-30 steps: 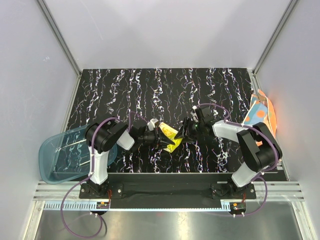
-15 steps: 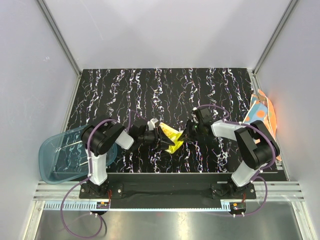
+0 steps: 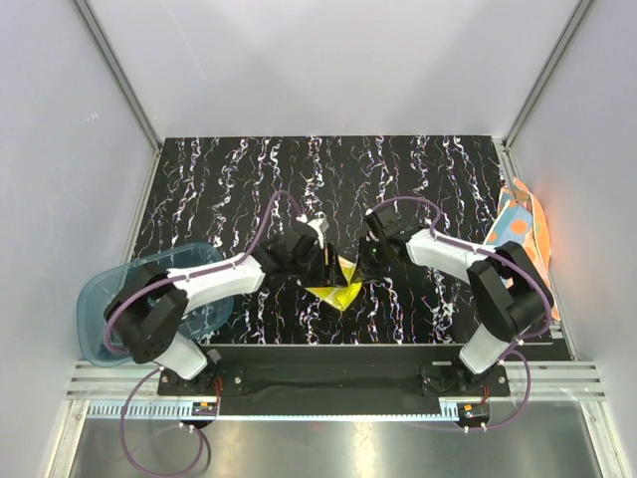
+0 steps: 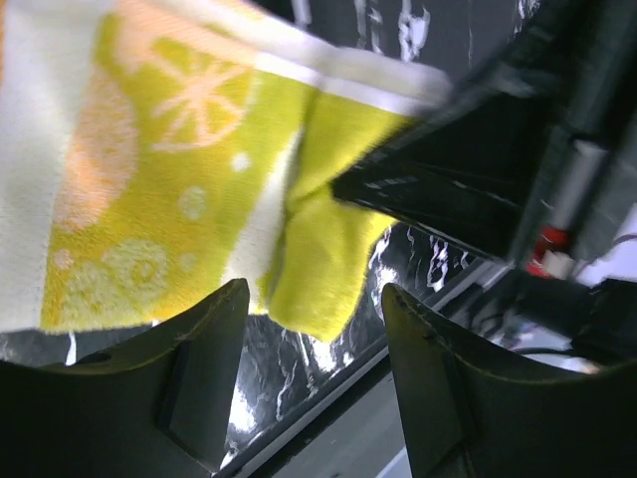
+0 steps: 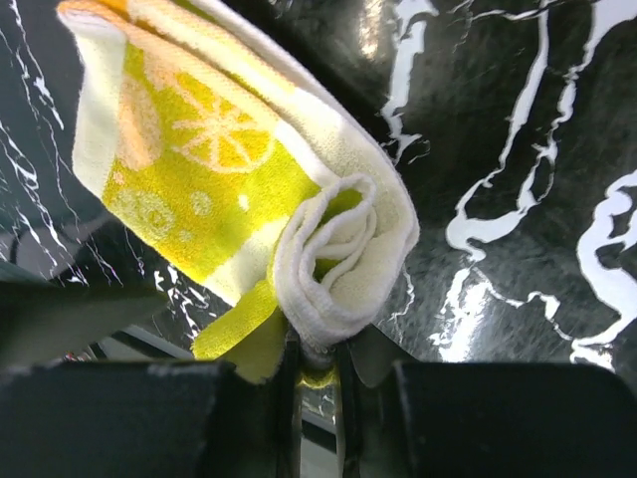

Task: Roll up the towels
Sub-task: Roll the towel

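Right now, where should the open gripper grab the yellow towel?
Probably the flat, loose end of the yellow towel, coming in from the left gripper's own side. That part hangs thin and free, so the open jaws can straddle it. The rolled end is thick and already pinched by the right gripper.

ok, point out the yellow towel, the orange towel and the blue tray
yellow towel (image 5: 330,249): right wrist view, on its rolled end.
orange towel (image 3: 520,227): top external view, on its patterned face at the table's right edge.
blue tray (image 3: 97,299): top external view, on its bare left part.
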{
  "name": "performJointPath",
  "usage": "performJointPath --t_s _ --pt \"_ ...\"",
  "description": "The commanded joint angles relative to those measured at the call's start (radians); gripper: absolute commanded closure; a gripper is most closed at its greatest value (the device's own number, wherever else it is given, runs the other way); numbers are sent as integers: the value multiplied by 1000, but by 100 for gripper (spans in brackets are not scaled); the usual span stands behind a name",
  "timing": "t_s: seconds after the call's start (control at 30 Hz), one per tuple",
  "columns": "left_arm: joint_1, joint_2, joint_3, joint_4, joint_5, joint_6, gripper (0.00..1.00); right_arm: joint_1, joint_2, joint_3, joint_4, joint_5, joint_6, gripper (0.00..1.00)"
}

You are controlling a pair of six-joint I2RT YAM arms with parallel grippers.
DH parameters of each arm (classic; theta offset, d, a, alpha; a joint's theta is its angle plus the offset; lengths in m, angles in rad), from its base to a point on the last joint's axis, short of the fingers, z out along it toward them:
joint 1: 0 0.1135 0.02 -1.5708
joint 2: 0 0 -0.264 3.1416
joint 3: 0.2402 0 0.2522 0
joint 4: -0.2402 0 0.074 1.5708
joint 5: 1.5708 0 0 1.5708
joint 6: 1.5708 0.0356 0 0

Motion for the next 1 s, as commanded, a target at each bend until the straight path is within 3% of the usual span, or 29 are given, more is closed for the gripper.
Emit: performJointPath --t_s 0.0,0.33,0.67,0.77,0.83,0.9,0.97 --pt "-66 -58 69 -162 -257 156 39 23 14 81 -102 59 -38 100" --pt "-204 23 134 -132 -348 205 44 27 57 138 -152 74 -46 100" --pt "-231 133 178 -129 -379 195 50 33 75 141 -149 59 -49 100" --pt "-231 140 174 -132 -402 185 65 33 77 146 -155 60 -53 100" --pt "-229 130 161 -132 -417 169 82 33 72 144 -154 60 -56 98" --pt "-227 121 145 -124 -420 152 94 33 69 138 -148 59 -55 91" --pt "-224 112 134 -112 -410 141 98 31 68 143 -152 62 -56 80"
